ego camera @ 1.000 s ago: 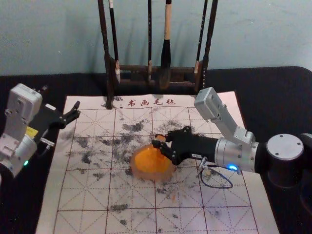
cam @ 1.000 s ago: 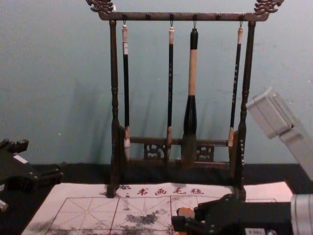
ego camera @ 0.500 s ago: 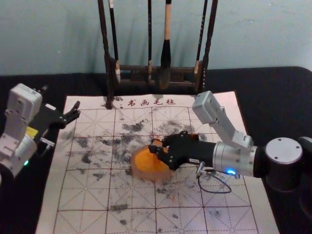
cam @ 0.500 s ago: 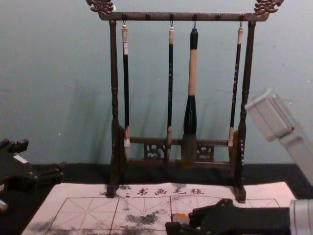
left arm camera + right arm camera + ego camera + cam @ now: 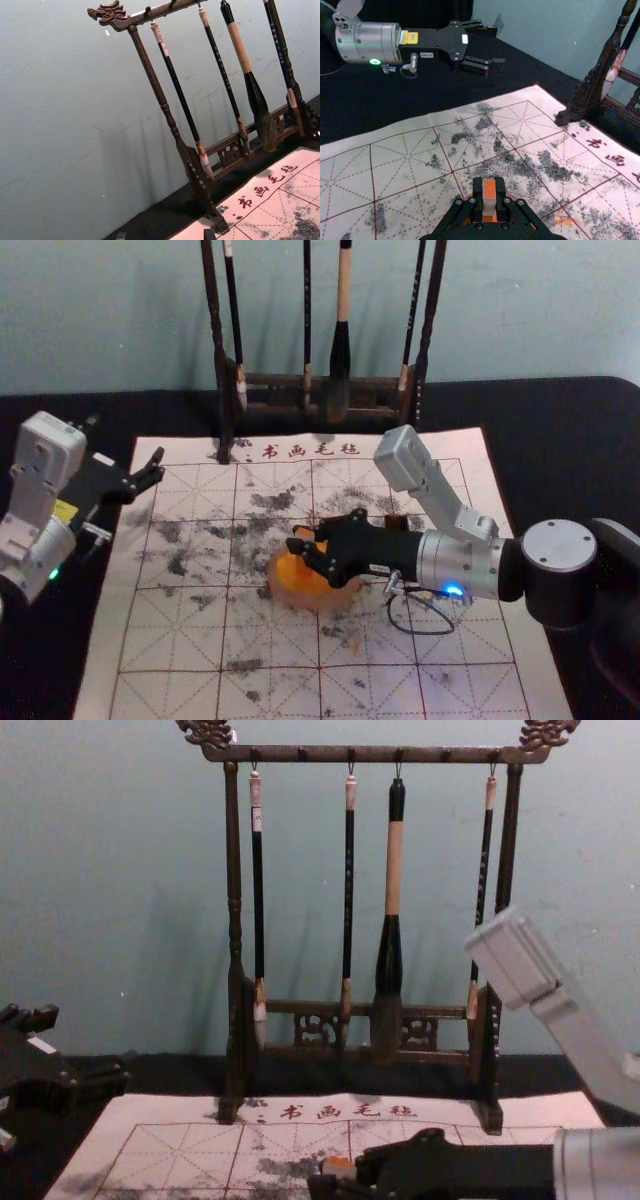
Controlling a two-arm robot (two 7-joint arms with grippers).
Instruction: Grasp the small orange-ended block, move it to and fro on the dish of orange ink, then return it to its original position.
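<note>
"Your right gripper [image 5: 300,539] is over the dish [image 5: 290,599], reaching in from the right. Is it holding anything?"

"Yes, you have the block [image 5: 489,190] pinched between its fingertips, orange showing on top. It's above the orange ink (whether it touches, I can't tell you)."

"And your left gripper [image 5: 157,465]?"

"Parked at the left edge of the mat [image 5: 190,640], its fingers spread wide with nothing between them."

"What else do you have there?"

"The dish sits on the mat, among grey smudges. Behind it, near the wall, your rack [image 5: 375,754] stands upright with four brushes [image 5: 395,870] hanging in a row, tips down."
</note>
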